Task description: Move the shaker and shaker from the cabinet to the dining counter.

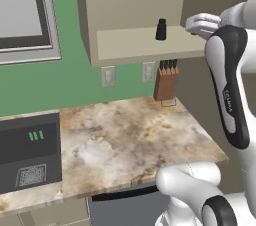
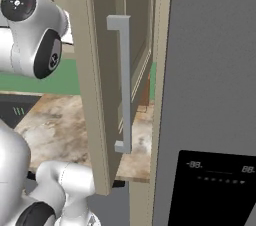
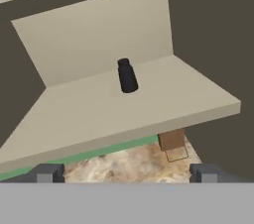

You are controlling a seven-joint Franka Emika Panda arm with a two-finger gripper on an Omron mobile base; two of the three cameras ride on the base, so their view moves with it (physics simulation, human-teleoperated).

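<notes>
One small black shaker (image 1: 161, 29) stands upright on the plain beige shelf of the open wall cabinet (image 1: 130, 45). In the hand view the shaker (image 3: 127, 76) is at the middle of the shelf (image 3: 124, 114), well ahead of my gripper (image 3: 126, 173). The two fingertips are far apart with nothing between them, so the gripper is open. My white hand (image 1: 201, 22) hovers at shelf height, just right of the shaker and apart from it. The cabinet door (image 2: 97, 80) with its long metal handle (image 2: 125, 85) is swung open. The dining counter is out of view.
A wooden knife block (image 1: 166, 82) stands under the cabinet on the marbled worktop (image 1: 125, 140), near wall outlets (image 1: 108, 76). A dark sink (image 1: 30, 150) is at the left. A grey fridge (image 2: 210, 110) stands right of the open door.
</notes>
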